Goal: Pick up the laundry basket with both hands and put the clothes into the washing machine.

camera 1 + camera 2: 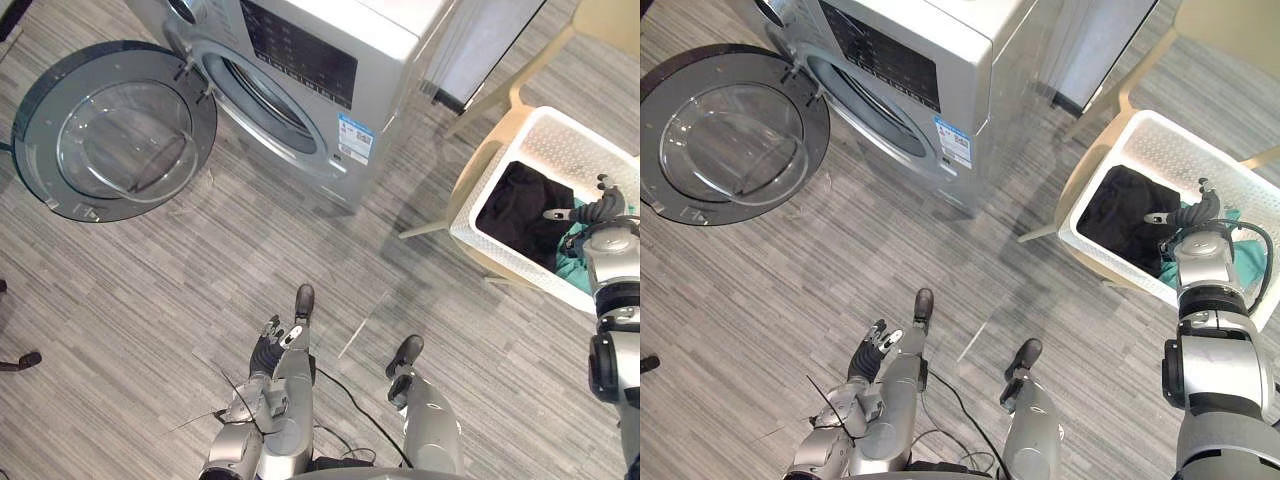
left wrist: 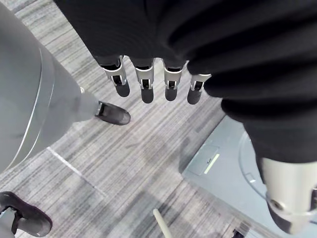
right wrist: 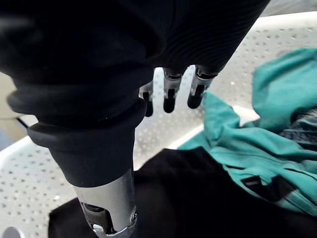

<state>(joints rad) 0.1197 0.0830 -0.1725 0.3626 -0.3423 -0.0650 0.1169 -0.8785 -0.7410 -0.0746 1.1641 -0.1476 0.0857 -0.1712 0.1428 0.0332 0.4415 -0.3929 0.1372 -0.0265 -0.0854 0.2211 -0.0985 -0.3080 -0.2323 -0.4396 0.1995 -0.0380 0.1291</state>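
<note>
The white perforated plastic laundry basket (image 1: 575,140), holding black and teal clothes (image 1: 520,205), sits unlifted near the open silver washing machine (image 1: 300,70). The right robot hand (image 1: 600,208) hovers above it, fingers relaxed; the left robot hand (image 1: 268,345) hangs open.

Washing machine (image 1: 300,80) standing on the floor (image 1: 300,260), its door (image 1: 110,135) swung open to the left, laundry basket (image 1: 582,148) on a chair (image 1: 605,20) well to the right of the machine, clothes (image 1: 520,210) in the basket, right hand (image 1: 600,210) over them, left hand (image 1: 272,345) before the machine, well apart.
</note>
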